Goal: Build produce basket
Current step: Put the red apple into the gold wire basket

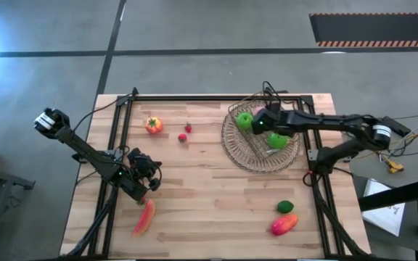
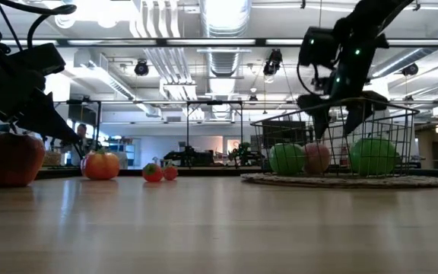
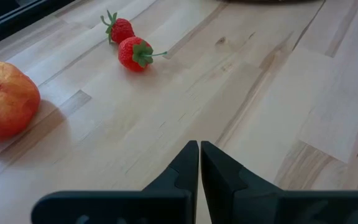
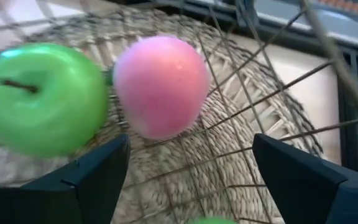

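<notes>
The round tan basket (image 1: 247,155) stands at the table's far right. In it lie two green apples (image 1: 244,120) (image 1: 277,141) and a pink peach (image 4: 160,84). My right gripper (image 4: 188,168) hangs open over the basket just above the peach and touches nothing; it also shows in the high view (image 1: 264,123). My left gripper (image 3: 199,155) is shut and empty above the bare table at the near left (image 1: 149,174). The tomato (image 1: 153,125) and two strawberries (image 1: 186,132) lie at the far middle. The red pepper (image 1: 144,216) lies near the left gripper.
A dark green lime (image 1: 285,206) and a pink-red fruit (image 1: 284,224) lie on the table at the near right. Dark frame rails (image 1: 115,123) run along the table's left, far and right sides. Bare wood lies between the pepper and the lime.
</notes>
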Robot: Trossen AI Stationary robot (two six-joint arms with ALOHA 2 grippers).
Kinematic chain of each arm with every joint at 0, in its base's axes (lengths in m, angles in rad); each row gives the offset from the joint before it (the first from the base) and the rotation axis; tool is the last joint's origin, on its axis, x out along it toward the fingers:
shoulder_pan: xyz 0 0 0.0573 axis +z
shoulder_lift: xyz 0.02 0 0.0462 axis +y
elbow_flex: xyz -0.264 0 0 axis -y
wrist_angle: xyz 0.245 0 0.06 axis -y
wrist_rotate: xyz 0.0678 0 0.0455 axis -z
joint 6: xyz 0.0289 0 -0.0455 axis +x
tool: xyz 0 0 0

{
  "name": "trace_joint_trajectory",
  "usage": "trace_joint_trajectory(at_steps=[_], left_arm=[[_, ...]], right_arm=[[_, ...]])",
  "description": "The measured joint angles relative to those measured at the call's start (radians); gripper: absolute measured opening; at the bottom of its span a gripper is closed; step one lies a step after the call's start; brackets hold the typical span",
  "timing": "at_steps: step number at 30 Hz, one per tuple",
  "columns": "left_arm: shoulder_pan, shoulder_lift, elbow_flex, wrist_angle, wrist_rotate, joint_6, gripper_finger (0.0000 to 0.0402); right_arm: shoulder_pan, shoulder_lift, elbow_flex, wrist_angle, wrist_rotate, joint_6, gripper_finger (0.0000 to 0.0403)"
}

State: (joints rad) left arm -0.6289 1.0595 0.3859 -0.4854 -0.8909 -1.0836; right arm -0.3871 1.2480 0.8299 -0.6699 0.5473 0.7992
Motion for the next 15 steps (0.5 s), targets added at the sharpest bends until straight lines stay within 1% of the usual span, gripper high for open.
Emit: trace_joint_trajectory(at_steps=[4,7,11,15], left_arm=[[0.000,0.000,0.000,0.000,0.000,0.000,0.0002],[0.000,0.000,0.000,0.000,0.000,0.000,0.0002],[0.000,0.000,0.000,0.000,0.000,0.000,0.0002],[0.000,0.000,0.000,0.000,-0.001,0.000,0.0002]], right_arm=[[0.071,-0.082,0.000,-0.006,0.029,-0.027,0.0326],[0.168,-0.139,0.000,-0.005,0.075,-0.032,0.0326],[0.348,-0.176,0.000,-0.002,0.185,0.015,0.0326],[0.556,-0.156,0.000,0.011,0.322,0.092,0.0326]])
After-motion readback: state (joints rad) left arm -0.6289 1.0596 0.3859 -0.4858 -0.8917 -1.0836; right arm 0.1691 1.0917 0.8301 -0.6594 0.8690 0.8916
